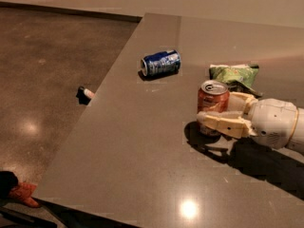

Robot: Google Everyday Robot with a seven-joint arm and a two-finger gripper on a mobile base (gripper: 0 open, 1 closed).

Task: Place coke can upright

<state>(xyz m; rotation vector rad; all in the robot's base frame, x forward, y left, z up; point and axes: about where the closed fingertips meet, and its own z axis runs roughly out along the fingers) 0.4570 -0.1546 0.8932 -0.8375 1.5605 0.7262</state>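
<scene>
The coke can (212, 98), orange-red with a silver top, stands upright at the right of the grey table (142, 141). My gripper (214, 112) reaches in from the right edge, with its cream fingers (219, 122) on either side of the can's lower half. It is opening around the can. The can's base is at or just above the tabletop, with a dark shadow under it.
A blue can (161, 63) lies on its side farther back on the table. A green chip bag (234, 74) lies just behind the coke can. The table's left edge runs diagonally, with a small object (85, 93) on the floor beyond it.
</scene>
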